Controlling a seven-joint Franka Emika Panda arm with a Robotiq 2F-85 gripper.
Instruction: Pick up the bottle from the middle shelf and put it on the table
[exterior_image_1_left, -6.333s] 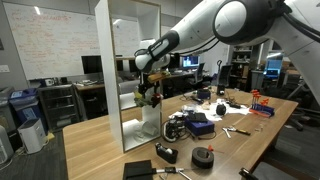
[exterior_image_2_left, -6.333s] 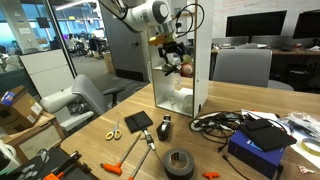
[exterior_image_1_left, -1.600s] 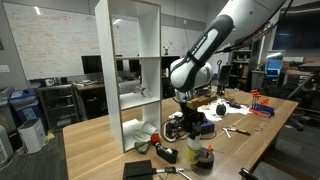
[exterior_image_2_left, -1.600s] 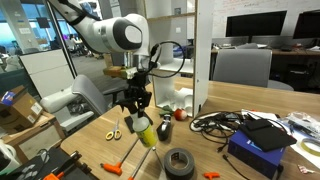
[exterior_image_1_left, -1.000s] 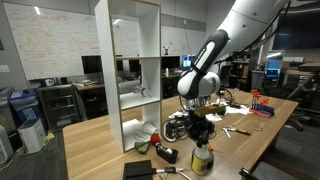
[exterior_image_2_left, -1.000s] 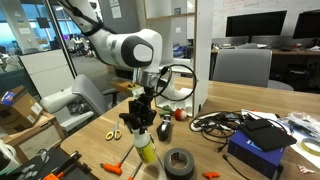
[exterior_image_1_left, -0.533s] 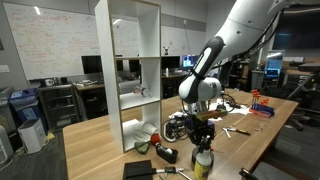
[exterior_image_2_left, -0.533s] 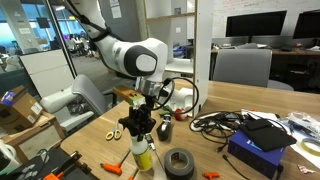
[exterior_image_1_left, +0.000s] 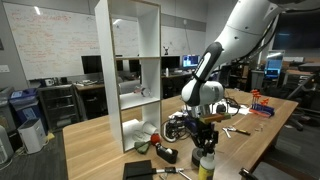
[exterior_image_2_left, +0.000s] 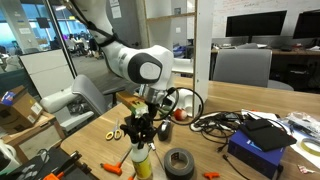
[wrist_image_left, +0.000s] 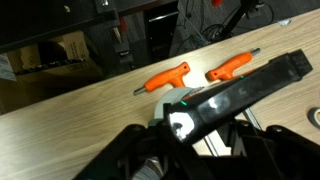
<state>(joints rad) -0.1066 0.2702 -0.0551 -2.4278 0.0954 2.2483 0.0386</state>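
My gripper (exterior_image_1_left: 207, 143) (exterior_image_2_left: 142, 137) is shut on the top of the bottle (exterior_image_1_left: 206, 165) (exterior_image_2_left: 143, 161), which is slim, pale yellow-green and upright in both exterior views. The bottle hangs low over the light-wood table (exterior_image_1_left: 95, 135) (exterior_image_2_left: 95, 130), near its front edge; whether its base touches the wood I cannot tell. In the wrist view a black, glossy top (wrist_image_left: 235, 90) fills the space between my dark fingers (wrist_image_left: 135, 155). The middle shelf (exterior_image_1_left: 140, 98) of the tall white unit lies behind the arm, away from the bottle.
A black tape roll (exterior_image_2_left: 180, 163) lies just beside the bottle. Orange-handled tools (wrist_image_left: 165, 77) (exterior_image_2_left: 113, 168), scissors (exterior_image_2_left: 114, 132), a cable bundle (exterior_image_2_left: 215, 122) and a blue box (exterior_image_2_left: 258, 152) crowd the tabletop. The white shelving unit (exterior_image_1_left: 128, 70) stands on the table's far part.
The arm has come down and shifted far toward the table's front edge, carrying the bottle lower. The grip has closed on the bottle.
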